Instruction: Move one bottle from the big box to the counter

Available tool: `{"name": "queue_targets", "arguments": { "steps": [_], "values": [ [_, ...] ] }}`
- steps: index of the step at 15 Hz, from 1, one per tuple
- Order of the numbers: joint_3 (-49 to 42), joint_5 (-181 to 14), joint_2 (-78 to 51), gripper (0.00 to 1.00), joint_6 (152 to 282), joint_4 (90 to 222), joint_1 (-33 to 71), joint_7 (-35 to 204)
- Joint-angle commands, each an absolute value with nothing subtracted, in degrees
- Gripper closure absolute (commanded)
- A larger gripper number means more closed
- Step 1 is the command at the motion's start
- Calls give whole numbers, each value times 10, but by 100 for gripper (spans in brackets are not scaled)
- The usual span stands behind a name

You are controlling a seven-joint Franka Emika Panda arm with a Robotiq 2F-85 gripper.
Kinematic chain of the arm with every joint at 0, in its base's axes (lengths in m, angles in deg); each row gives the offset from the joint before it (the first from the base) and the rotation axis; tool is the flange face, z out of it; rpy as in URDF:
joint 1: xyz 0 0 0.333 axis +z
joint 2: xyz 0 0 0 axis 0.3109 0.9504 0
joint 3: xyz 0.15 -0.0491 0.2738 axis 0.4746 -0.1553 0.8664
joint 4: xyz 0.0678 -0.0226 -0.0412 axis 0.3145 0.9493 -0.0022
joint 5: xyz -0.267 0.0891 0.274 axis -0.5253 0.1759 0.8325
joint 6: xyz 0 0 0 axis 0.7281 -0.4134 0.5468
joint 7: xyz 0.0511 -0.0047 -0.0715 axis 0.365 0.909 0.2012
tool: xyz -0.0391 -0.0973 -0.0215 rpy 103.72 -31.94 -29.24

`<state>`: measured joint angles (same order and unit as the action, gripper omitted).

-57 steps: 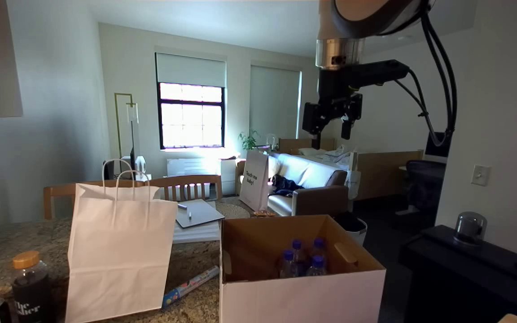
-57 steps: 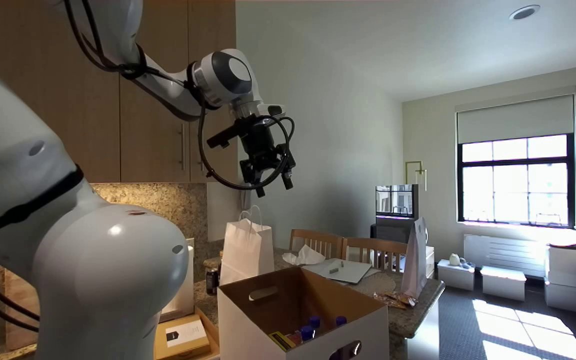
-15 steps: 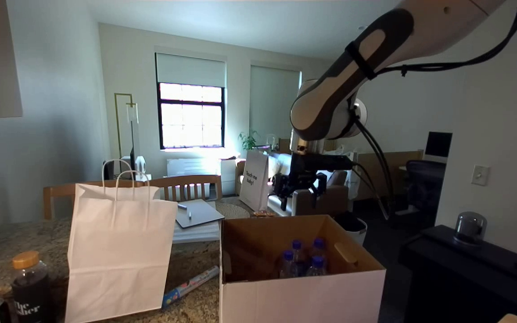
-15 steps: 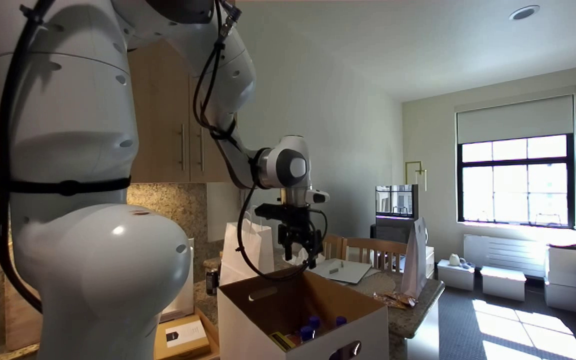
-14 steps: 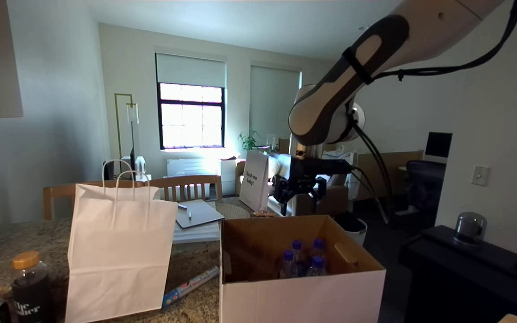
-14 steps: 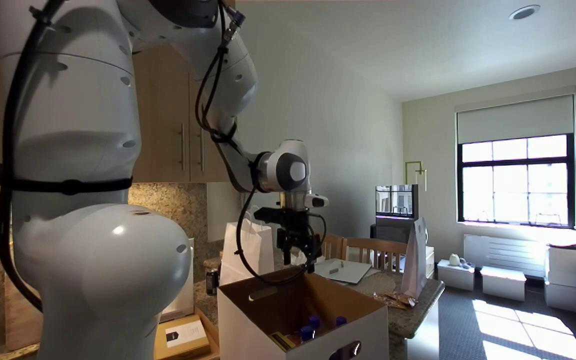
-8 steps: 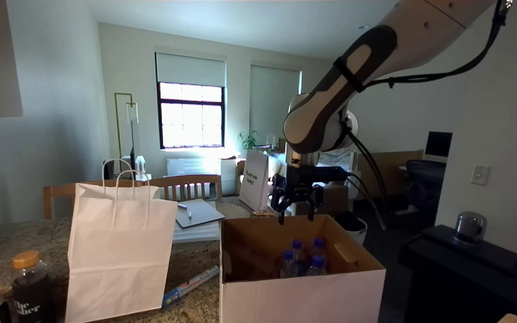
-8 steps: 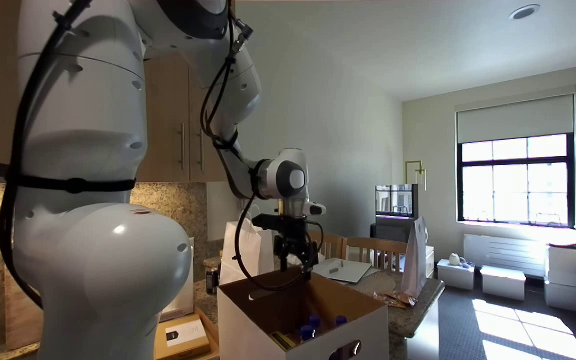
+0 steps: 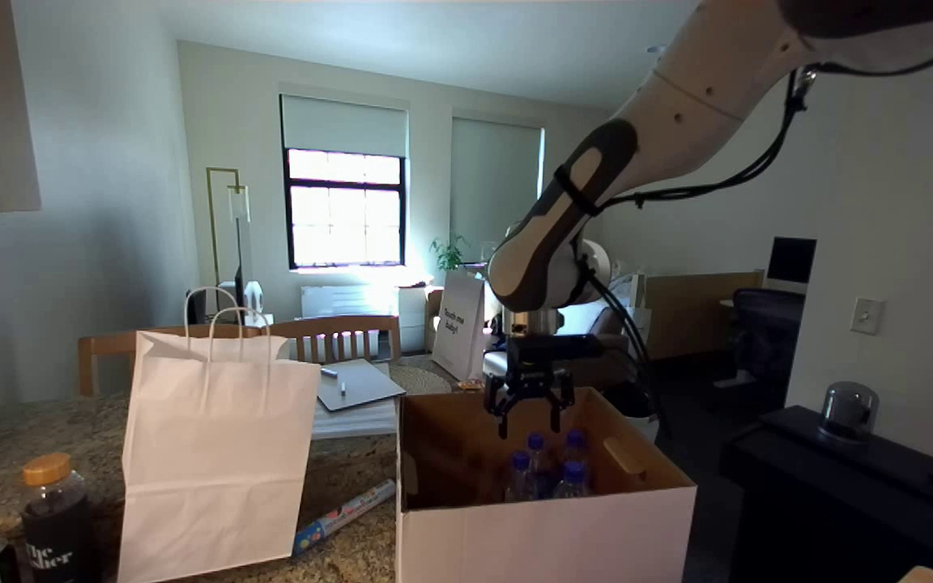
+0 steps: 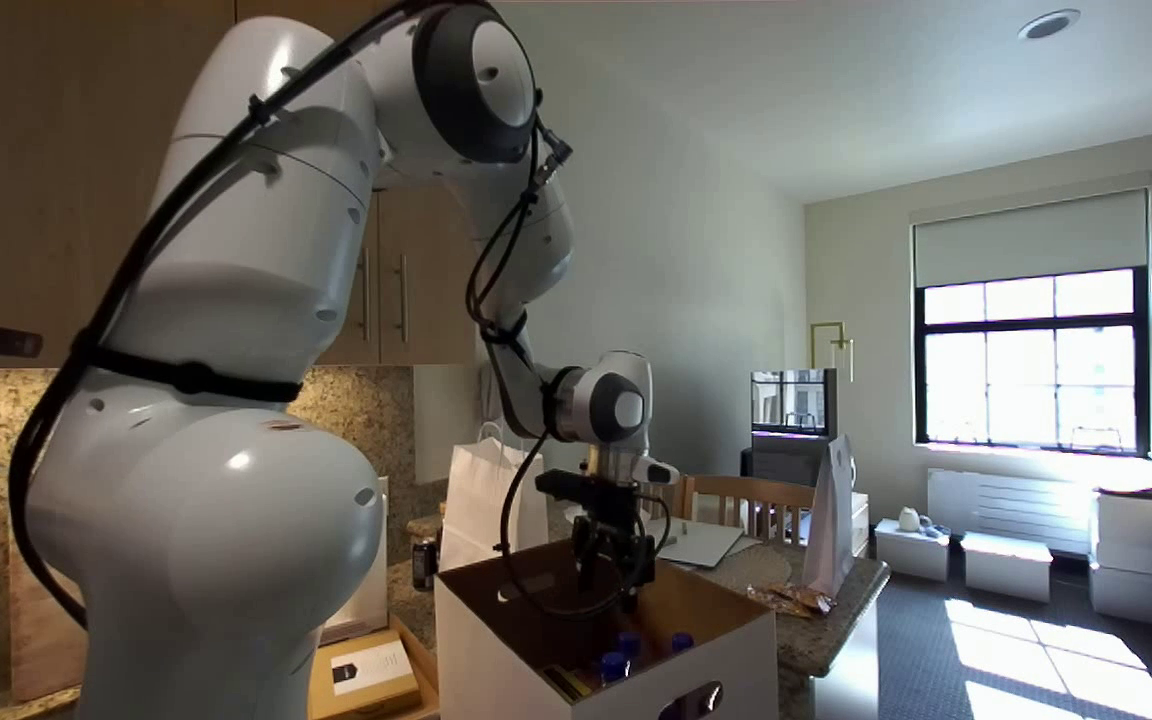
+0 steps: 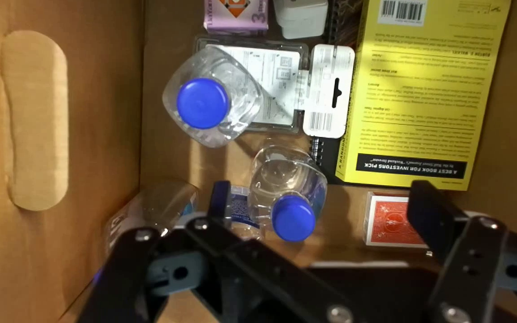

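We see four clear plastic bottles [image 9: 541,465] standing upright, blue-purple caps on, below the parted jaws and apart from them. In the wrist view, the nearest bottle [image 11: 287,190] shows between the jaws; a second bottle [image 11: 222,92] stands past the tip of the jaw at that view's left. The last two are partly hidden by that same jaw: a third bottle [image 11: 168,202] to its outer side, and a fourth bottle [image 11: 243,208] at its inner side, showing a dark blue label. We find the cardboard box [image 9: 547,538] open-topped, white outside and brown inside, beneath the jaws, its walls around all four. The speckled stone-look countertop [image 9: 353,465] spreads beside the box, lower than the jaws and well apart from them.
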<state>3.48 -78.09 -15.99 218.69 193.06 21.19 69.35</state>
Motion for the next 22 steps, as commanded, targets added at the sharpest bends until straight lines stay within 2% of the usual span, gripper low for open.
{"name": "queue_targets", "arguments": {
  "steps": [1,5,15,16,17,22],
  "values": [
    [28,-754,-90,0,2180,1870,216,700],
    [8,-770,-46,0,2212,1835,231,669],
    [4,-741,23,0,2189,1777,229,680],
    [3,-742,25,10,2189,1776,230,679],
    [3,-742,27,26,2189,1775,230,679],
    [0,-742,27,60,2180,1772,231,679]
  ]
}}
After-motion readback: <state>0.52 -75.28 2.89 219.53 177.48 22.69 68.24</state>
